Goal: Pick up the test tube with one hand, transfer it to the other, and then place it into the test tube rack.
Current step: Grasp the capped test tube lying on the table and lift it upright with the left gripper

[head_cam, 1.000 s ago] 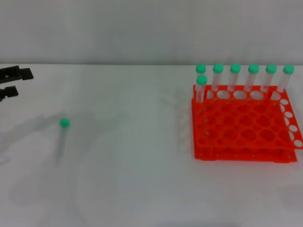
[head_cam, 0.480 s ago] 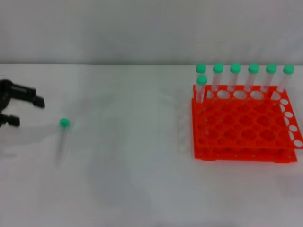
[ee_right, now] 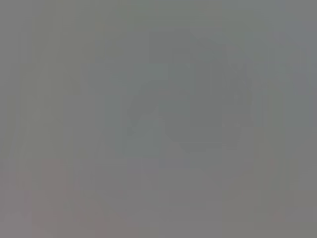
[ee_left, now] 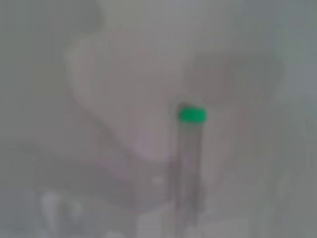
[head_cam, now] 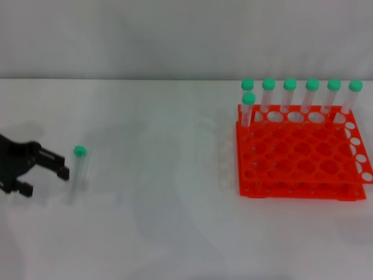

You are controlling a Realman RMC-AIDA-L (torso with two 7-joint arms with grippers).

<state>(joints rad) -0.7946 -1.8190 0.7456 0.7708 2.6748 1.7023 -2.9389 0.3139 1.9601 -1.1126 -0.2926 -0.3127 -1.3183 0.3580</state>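
The test tube [head_cam: 77, 169] is seen lying on the desk [head_cam: 163, 221], well apart from the test tube rack [head_cam: 300, 153]. The left gripper [head_cam: 45, 179] is positioned just beside the tube, jaws spread and released.

— What is seen besides the work itself?
— A white table [head_cam: 175, 233] is spread across the scene, and a pale wall [head_cam: 175, 35] is seen at its far edge.
— And on the right?
— Seven green-capped tubes [head_cam: 301, 96] are stood upright, six in a far row, one just nearer at the left end.
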